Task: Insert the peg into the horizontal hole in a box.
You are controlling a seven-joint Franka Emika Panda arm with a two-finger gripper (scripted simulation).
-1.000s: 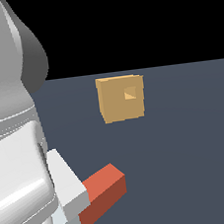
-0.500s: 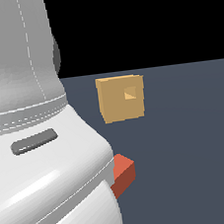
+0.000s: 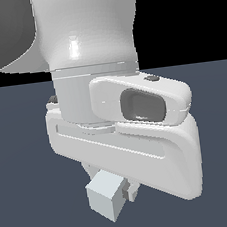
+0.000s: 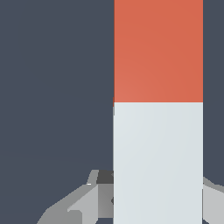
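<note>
Dark grey floor (image 4: 52, 87) | claw (image 4: 157, 205) clamped on peg (image 4: 157, 105), pale half; no writing legible

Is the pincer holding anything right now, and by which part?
The pincer flanks the peg at its pale half; the peg is clamped.

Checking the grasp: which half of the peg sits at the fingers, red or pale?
The pale half; the fingers flank it, while the red half extends away.

Peg (image 4: 158, 109) filling the frame, red-orange half beyond pale half; grey fingers (image 4: 83, 203) flanking the pale end over dark counter (image 4: 52, 87).
</note>
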